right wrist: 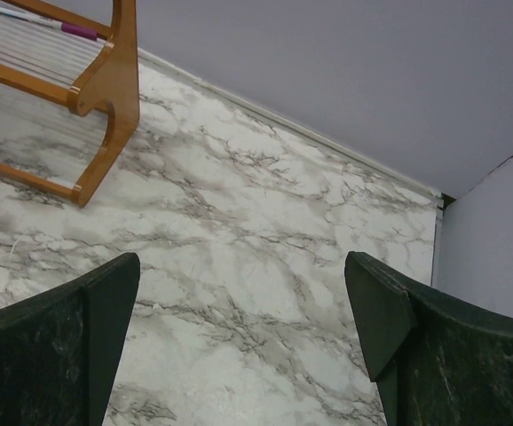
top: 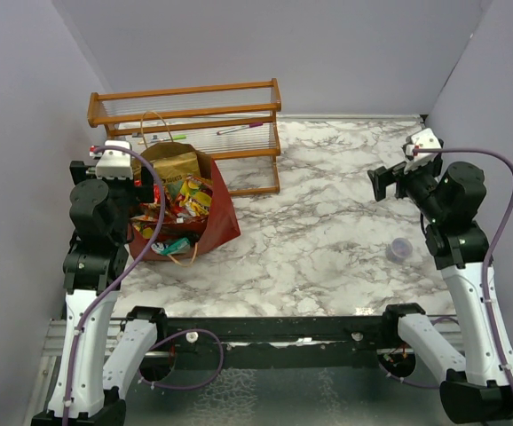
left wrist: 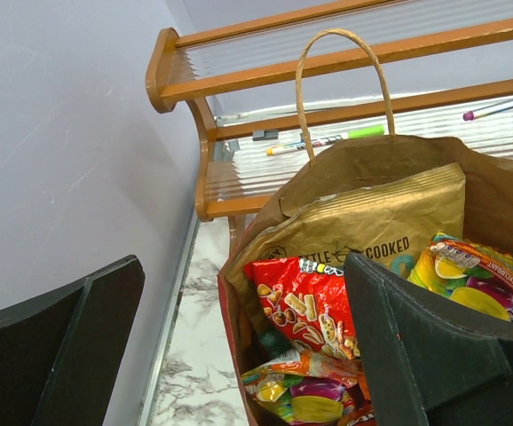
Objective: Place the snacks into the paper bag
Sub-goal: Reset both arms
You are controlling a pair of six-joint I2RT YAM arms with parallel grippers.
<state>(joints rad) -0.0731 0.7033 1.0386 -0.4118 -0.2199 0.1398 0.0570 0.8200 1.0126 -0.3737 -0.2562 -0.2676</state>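
Note:
The dark red-brown paper bag (top: 222,221) stands at the left of the table, open and full of snacks (top: 184,197). In the left wrist view the paper bag (left wrist: 501,191) holds a tan kettle-cooked chip bag (left wrist: 372,226), a red packet (left wrist: 305,303) and colourful packets (left wrist: 478,282). My left gripper (top: 141,191) hovers open and empty at the bag's left rim; in its own view (left wrist: 243,302) one finger is over the bag, the other outside it. My right gripper (top: 390,180) is open and empty, raised over the right of the table (right wrist: 239,293).
A wooden slatted rack (top: 190,120) with pens on it stands behind the bag, against the back wall; it also shows in the left wrist view (left wrist: 265,58) and the right wrist view (right wrist: 106,89). A small translucent purple cup (top: 400,249) sits at the right. Walls enclose three sides.

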